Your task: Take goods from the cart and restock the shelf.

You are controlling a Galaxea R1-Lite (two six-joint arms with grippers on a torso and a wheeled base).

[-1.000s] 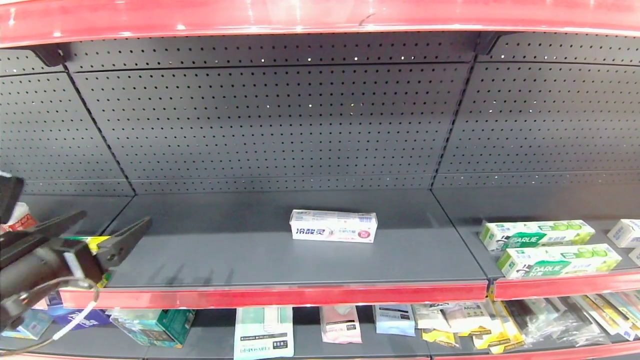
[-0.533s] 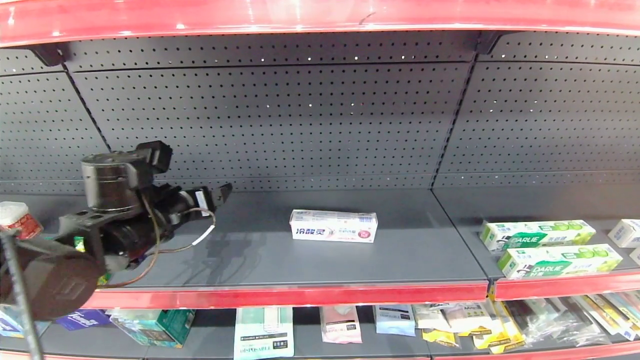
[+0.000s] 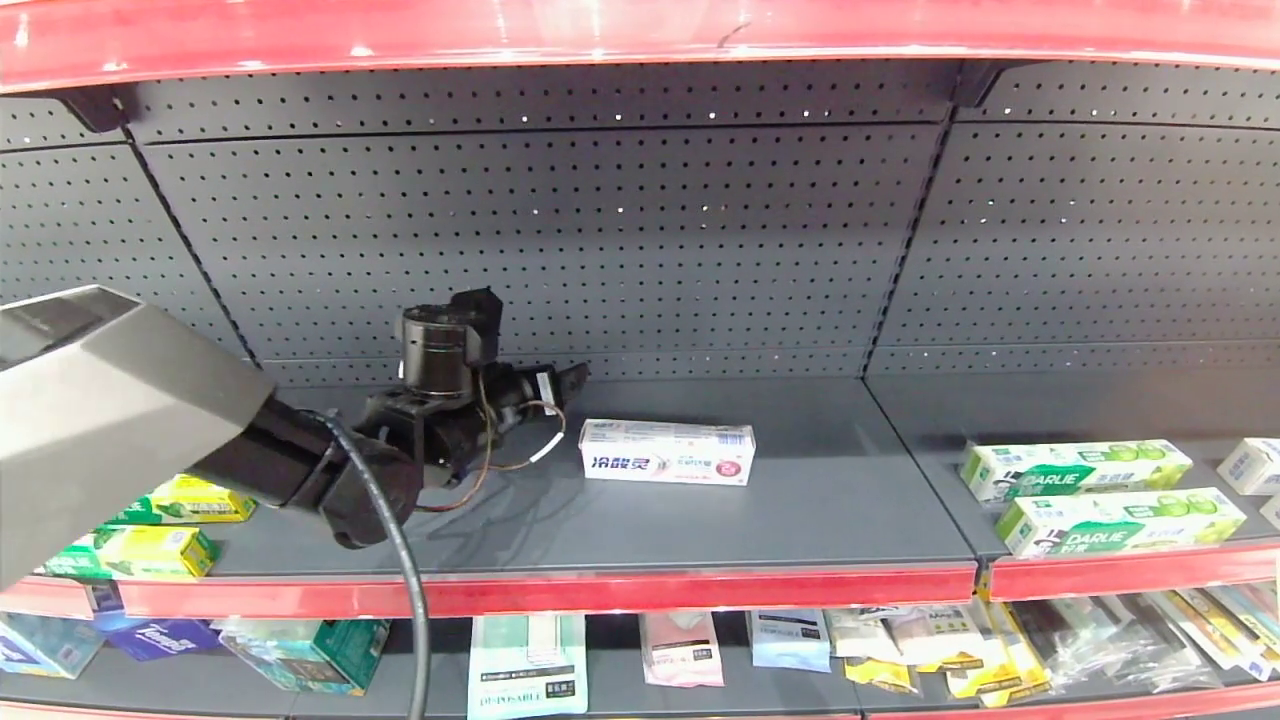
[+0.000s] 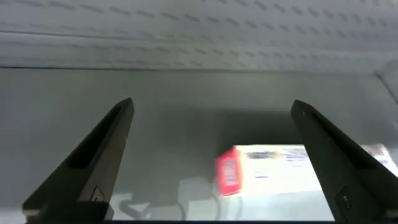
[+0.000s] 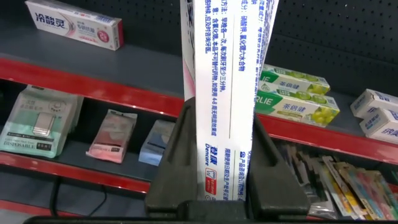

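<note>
A white toothpaste box lies flat in the middle of the grey shelf. My left gripper reaches in over the shelf from the left, just short of that box's left end and a little behind it. Seen from the left wrist, the left gripper is open, and the box's red end lies ahead between the two fingers, untouched. My right gripper is shut on a second white toothpaste box, held upright in front of the shelves.
Two green toothpaste boxes lie on the shelf section to the right, yellow-green boxes to the left. The lower shelf holds packets and pouches. A red lip edges the shelf front, with a pegboard wall behind.
My left arm has swung in from the left edge and out over the shelf, bringing the open gripper rightwards close to the lying box. The box has not moved.
</note>
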